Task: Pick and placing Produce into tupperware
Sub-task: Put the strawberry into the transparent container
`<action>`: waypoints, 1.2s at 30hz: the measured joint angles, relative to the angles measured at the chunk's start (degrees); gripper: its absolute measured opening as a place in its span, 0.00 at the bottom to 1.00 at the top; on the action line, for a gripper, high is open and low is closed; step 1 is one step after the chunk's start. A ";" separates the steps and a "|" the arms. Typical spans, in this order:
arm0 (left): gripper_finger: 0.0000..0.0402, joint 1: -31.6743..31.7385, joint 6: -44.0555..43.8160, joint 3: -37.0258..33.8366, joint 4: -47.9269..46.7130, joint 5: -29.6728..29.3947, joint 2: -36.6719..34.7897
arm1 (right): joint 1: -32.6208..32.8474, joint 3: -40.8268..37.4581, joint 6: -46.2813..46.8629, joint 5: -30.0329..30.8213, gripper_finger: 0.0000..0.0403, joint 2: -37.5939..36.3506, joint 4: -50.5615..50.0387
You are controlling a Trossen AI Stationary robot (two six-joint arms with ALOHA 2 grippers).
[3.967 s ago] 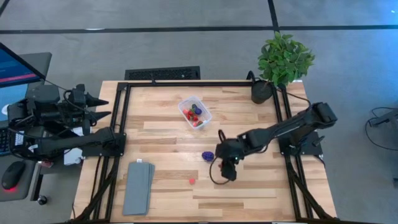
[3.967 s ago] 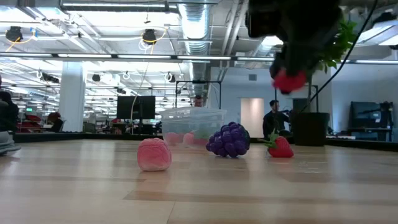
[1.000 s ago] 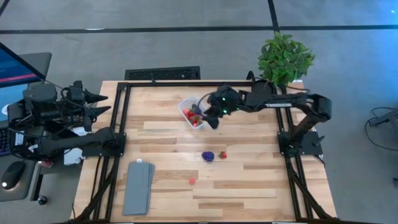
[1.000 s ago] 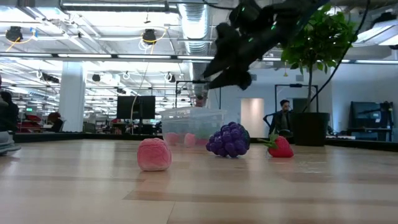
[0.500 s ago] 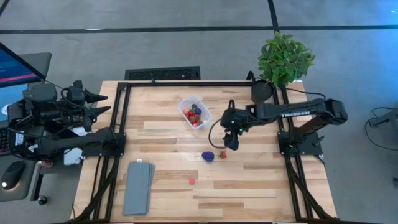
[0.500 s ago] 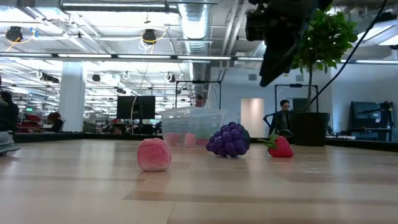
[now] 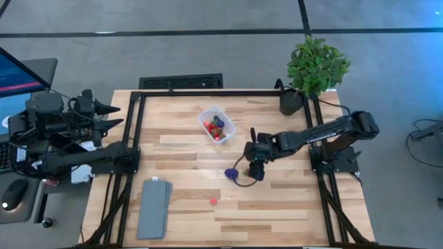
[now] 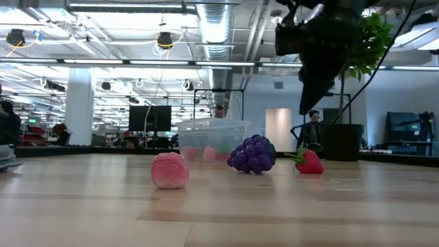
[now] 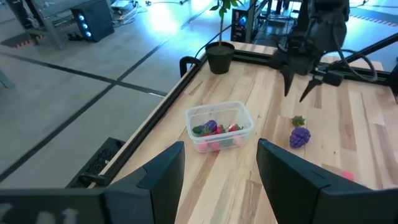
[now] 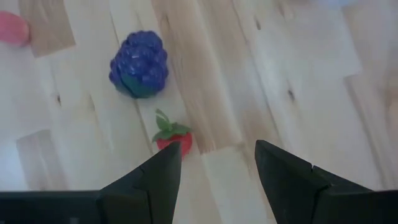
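Right gripper, fingers open & empty, hangs over the strawberry near mid table, by the grapes; looks tiny, light, hard, prob slippery; pinch the red sides.

Open-plan lab: exposed ceiling ducts, monitors, concrete floor.

Light wooden table with clear tub, grape cluster, strawberry, pink piece, grey slab, plant pot.
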 joint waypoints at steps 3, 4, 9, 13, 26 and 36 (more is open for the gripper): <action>0.47 0.02 0.14 0.02 0.00 0.02 0.00 | 1.88 -1.24 2.05 1.07 0.57 0.92 1.28; 0.47 0.02 0.18 0.01 0.00 0.00 0.00 | 2.49 -1.76 2.91 1.32 0.57 0.96 2.06; 0.47 0.02 0.42 0.01 0.00 0.00 0.00 | 4.86 -4.03 7.67 2.86 0.57 0.92 6.30; 0.47 0.02 0.44 0.00 0.00 0.00 0.00 | 6.79 -4.06 8.61 4.80 0.57 0.92 7.51; 0.47 0.00 -0.31 0.01 0.00 0.79 0.00 | 10.25 -9.86 17.44 7.87 0.57 0.90 13.11; 0.47 0.02 -0.51 0.01 0.02 0.81 0.00 | 14.13 -15.23 21.43 12.41 0.57 0.90 21.53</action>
